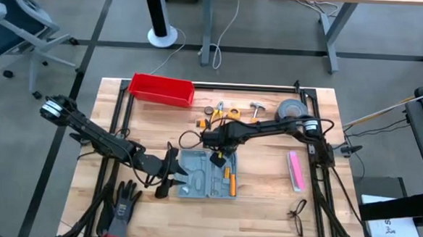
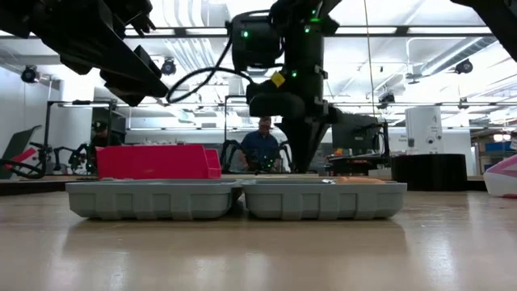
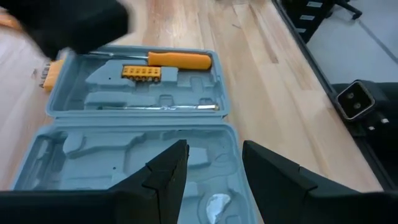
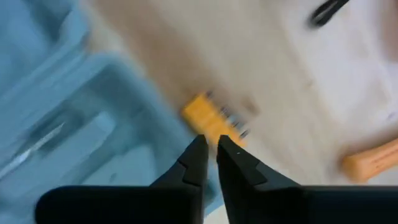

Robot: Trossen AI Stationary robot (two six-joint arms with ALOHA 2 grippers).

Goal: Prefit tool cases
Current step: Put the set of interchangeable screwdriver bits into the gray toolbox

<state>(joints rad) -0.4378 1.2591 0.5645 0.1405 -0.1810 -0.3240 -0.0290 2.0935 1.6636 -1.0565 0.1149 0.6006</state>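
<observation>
The grey-blue tool case [image 1: 207, 175] lies open and flat on the wooden table, its two halves side by side. One half [image 3: 137, 81] holds an orange-handled screwdriver [image 3: 180, 60], a yellow bit holder [image 3: 142, 73] and a metal blade. The other half [image 3: 124, 168] holds no tools. My left gripper [image 3: 214, 168] hangs open above that half's outer edge, clear of it. My right gripper [image 4: 210, 149] points down over the case's far edge [image 1: 217, 154], its fingers shut with nothing between them. A second yellow bit holder [image 4: 214, 121] lies on the table just beyond that edge.
A red bin [image 1: 162, 89] stands at the far left. Pliers [image 1: 222, 113], a hammer [image 1: 258, 108] and a tape roll [image 1: 292, 108] lie behind the case. A pink item [image 1: 295, 170], glasses [image 1: 298, 216] and black gloves [image 1: 123, 204] lie nearer.
</observation>
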